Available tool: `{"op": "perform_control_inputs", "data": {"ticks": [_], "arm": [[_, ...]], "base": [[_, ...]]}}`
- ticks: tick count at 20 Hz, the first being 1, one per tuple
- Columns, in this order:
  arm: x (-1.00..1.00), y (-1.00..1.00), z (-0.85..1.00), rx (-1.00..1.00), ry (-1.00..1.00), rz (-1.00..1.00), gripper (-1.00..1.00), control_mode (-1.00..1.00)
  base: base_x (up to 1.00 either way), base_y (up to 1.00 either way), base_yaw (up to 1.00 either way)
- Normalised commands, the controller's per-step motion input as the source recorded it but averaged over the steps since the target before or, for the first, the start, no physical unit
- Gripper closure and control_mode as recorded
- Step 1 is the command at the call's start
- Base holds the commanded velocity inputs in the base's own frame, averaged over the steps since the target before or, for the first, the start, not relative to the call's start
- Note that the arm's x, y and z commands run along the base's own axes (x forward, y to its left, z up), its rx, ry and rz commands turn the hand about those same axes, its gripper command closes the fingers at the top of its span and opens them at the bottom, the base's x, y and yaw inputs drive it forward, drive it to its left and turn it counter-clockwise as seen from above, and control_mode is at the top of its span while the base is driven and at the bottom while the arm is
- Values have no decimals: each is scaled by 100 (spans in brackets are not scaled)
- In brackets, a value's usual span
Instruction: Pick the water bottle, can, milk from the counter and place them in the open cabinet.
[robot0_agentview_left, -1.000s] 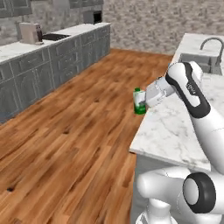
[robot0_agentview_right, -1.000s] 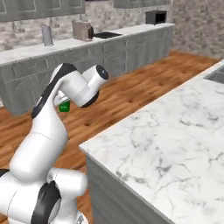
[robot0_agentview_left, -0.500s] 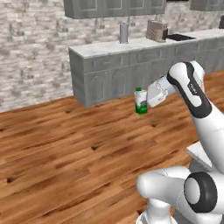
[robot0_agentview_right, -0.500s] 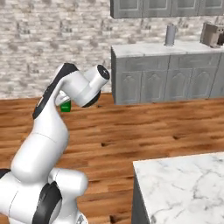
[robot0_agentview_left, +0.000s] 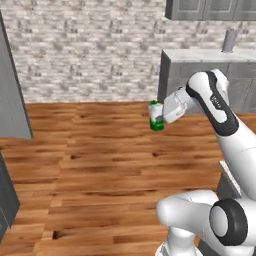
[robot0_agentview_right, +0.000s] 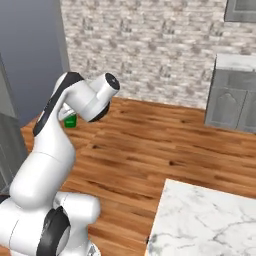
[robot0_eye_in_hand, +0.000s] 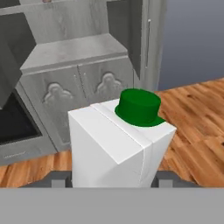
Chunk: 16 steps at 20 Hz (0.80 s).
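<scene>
Left base view: gripper (robot0_agentview_left: 161, 114) closed on the milk (robot0_agentview_left: 156, 116), carton upright, held in the air above the wood floor (robot0_agentview_left: 100, 160), counter corner (robot0_agentview_left: 226, 176) at lower right. Hand view: milk (robot0_eye_in_hand: 120, 144) white-topped with green cap, between the jaws; open cabinet (robot0_eye_in_hand: 74, 52) ahead, arched doors (robot0_eye_in_hand: 78, 103) beneath its shelf

A wooden plank floor (robot0_agentview_left: 90, 165) runs back to a grey brick wall (robot0_agentview_left: 90, 45). Against that wall stands a grey base unit with arched-panel doors (robot0_agentview_right: 232, 107) under a pale top. On the top stands a grey cylinder (robot0_agentview_left: 229, 41), and grey wall cupboards (robot0_agentview_left: 210, 9) hang above.
</scene>
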Motion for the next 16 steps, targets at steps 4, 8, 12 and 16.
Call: {"op": "perform_control_inputs", "data": {"ticks": [4,8,12,16], "arm": [[0,0,0,0,0,0,100,100],[0,0,0,0,0,0,100,100],[0,0,0,0,0,0,100,100],[0,0,0,0,0,0,100,100]], "base": [[-68,-100,50],[-41,-88,28],[-20,-12,47],[-5,0,64]]}}
